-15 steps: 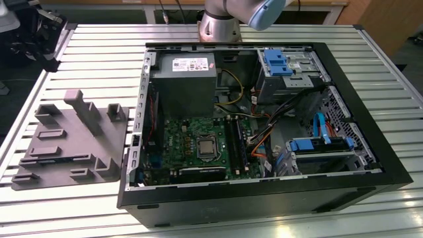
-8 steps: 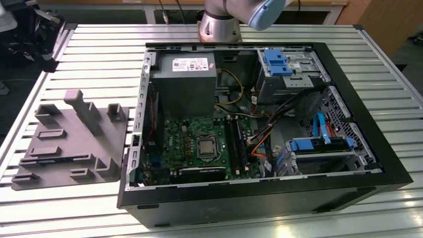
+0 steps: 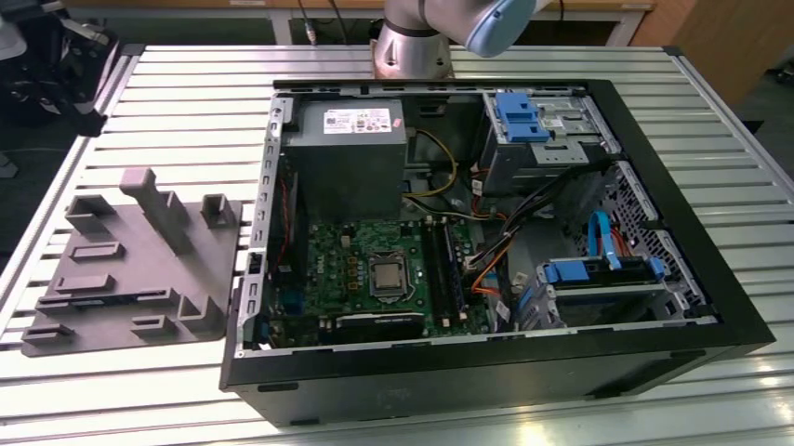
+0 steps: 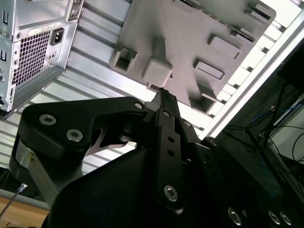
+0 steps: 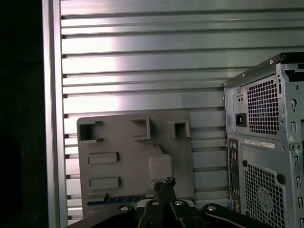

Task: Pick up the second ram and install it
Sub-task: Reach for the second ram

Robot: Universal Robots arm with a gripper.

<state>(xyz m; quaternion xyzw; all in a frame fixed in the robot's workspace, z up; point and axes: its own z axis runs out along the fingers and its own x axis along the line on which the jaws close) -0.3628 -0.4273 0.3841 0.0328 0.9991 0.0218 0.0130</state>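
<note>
currently jaws pressed together, empty, over the holder tray (image 5: 128,142); second ram (image 5: 116,199) sits near them, long axis along the tray's edge.

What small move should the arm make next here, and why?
Probably ease down toward the second ram, a thin strip in the grey holder tray. The gripper hangs above the tray, shut on nothing, and the stick is not yet picked up.
</note>
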